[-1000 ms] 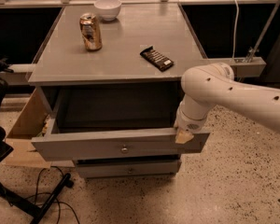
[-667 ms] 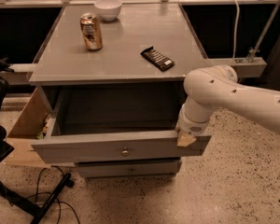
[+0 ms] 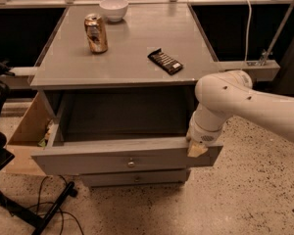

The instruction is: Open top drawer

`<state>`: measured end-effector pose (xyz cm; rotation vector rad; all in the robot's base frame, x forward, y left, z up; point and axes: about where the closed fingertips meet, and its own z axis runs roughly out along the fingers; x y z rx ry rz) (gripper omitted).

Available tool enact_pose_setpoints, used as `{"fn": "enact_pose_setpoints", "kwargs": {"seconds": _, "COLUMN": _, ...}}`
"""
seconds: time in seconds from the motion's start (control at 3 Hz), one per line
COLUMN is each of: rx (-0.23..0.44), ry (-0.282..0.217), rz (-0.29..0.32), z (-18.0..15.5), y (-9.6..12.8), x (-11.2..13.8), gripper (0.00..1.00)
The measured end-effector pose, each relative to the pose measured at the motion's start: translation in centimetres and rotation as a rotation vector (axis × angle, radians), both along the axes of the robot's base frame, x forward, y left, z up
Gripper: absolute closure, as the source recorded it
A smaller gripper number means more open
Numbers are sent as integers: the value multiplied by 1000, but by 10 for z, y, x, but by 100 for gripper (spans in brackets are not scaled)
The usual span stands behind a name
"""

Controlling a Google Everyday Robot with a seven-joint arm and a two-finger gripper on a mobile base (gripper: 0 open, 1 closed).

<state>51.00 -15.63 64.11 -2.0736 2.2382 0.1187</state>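
The top drawer (image 3: 88,161) stands well out beneath the worktop (image 3: 137,48). My pincer (image 3: 197,150) sits at its front panel's right top edge; whether it grips, I cannot tell. The drawer looks rigid and probably slides easily, and its centre knob (image 3: 131,163) offers a straighter pull.

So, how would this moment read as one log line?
top drawer: pulled out | gripper: at its front's right end | on top: can, bowl, bar

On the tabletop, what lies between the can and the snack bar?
Nothing: bare grey tabletop between the can and snack bar, in the camera view. The gripper is at the front rim of the top drawer.
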Motion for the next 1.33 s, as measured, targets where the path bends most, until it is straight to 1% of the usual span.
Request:
{"fn": "enact_pose_setpoints", "kwargs": {"seconds": 0.33, "rx": 33, "ry": -15, "rz": 21, "z": 4, "y": 9, "x": -12, "gripper": 100}}
{"fn": "enact_pose_setpoints", "kwargs": {"seconds": 0.67, "rx": 33, "ry": -15, "rz": 21, "z": 4, "y": 9, "x": -12, "gripper": 86}}
{"fn": "enact_pose_setpoints", "kwargs": {"seconds": 1.33, "rx": 33, "ry": -15, "rz": 21, "z": 4, "y": 9, "x": -12, "gripper": 37}}
